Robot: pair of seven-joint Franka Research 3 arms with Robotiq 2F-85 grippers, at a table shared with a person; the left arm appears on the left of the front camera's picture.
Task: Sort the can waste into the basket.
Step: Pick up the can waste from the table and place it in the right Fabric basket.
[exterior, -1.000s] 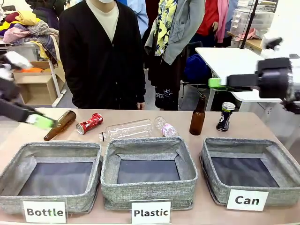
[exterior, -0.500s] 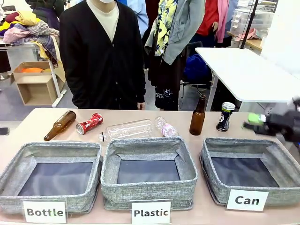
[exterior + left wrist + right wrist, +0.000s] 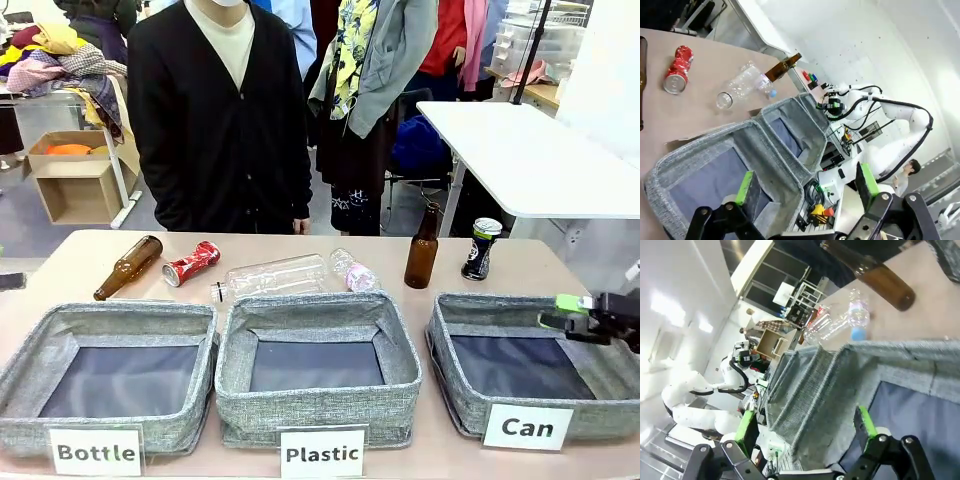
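Right claw [image 3: 560, 312], released and empty, has descended to the basket [image 3: 460, 400] rim; black can [image 3: 481, 248] remains unsorted.

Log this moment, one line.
right gripper: open over grey woven "Can" basket | black silver-topped drink can: upright, unsorted | crushed red can: lying, unsorted

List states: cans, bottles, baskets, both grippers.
red can: crushed, lying on side
black can: upright
Can basket: empty
Bottle basket: empty
Plastic basket: empty
left brown bottle: lying
right brown bottle: upright
long clear bottle: lying
small clear bottle: crumpled, lying
left gripper: open, empty
right gripper: open, empty
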